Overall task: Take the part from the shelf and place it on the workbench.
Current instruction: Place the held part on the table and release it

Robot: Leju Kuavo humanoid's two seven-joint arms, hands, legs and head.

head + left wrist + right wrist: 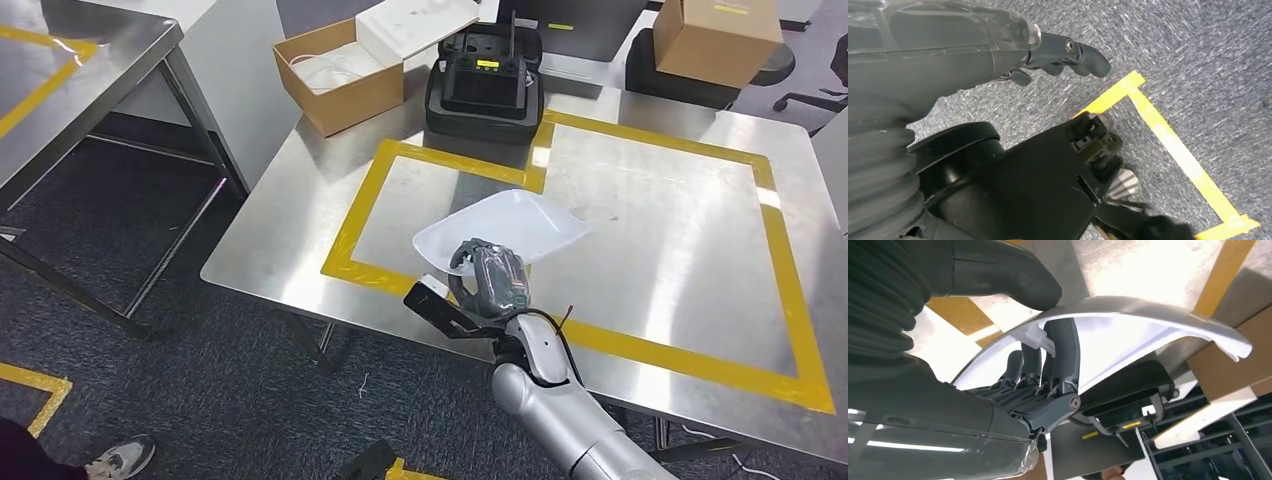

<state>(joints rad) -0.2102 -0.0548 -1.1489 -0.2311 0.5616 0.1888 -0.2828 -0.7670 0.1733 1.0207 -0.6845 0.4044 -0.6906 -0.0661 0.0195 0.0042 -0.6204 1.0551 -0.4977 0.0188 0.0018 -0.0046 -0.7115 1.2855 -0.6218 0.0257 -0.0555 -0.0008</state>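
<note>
- Your right hand (487, 278) pinches the edge of the thin white curved plastic part (505, 226), thumb underneath, above the shiny steel tabletop (650, 250).
- Lower it gently inside the yellow tape square (362, 205), then let go.
- Your left hand (1068, 55) holds nothing, its fingers loose.

The part (505, 228) is a thin white plastic shell, kinda like a shallow curved tray with pointed corners. It's up off the workbench (680, 230), gripped at its near edge by the right hand (492, 278), and sits over the near-left bit of the yellow-taped rectangle. From the wrist cam you can see the thumb on one face and fingers (1060, 352) on the other, pinching its rim (1128, 307).
</note>
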